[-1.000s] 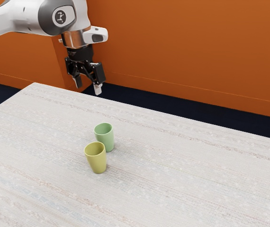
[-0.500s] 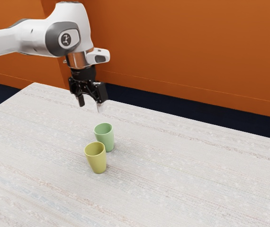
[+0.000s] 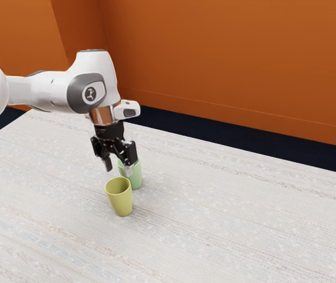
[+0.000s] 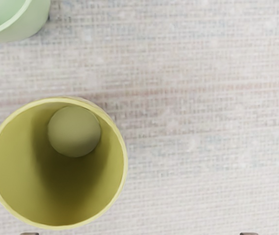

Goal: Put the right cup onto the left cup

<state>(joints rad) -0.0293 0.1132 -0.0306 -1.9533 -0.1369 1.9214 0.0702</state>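
1. Yellow cup (image 3: 119, 200), in the exterior view: it stands upright on the pale, faintly striped table (image 3: 233, 206), mouth up, nearer the camera than the green cup (image 3: 135, 178), each on its own spot.
2. Exterior view, green cup: upright as well, just beside the yellow one and partly behind it; one finger (image 3: 128, 170) crosses in front of its upper part.
3. Exterior view, arm (image 3: 23, 91): white and grey, it comes in from the exterior view's left, its hand pointing down. The jaws are released and spread, above the table near the cups, with nothing gripped.
4. Exterior view, background: an orange wall (image 3: 233, 65) rises beyond the table.
5. Wrist view: the yellow cup's wide mouth faces the camera, its round bottom visible inside. A strip of table separates it from the green cup, which is partly in sight.
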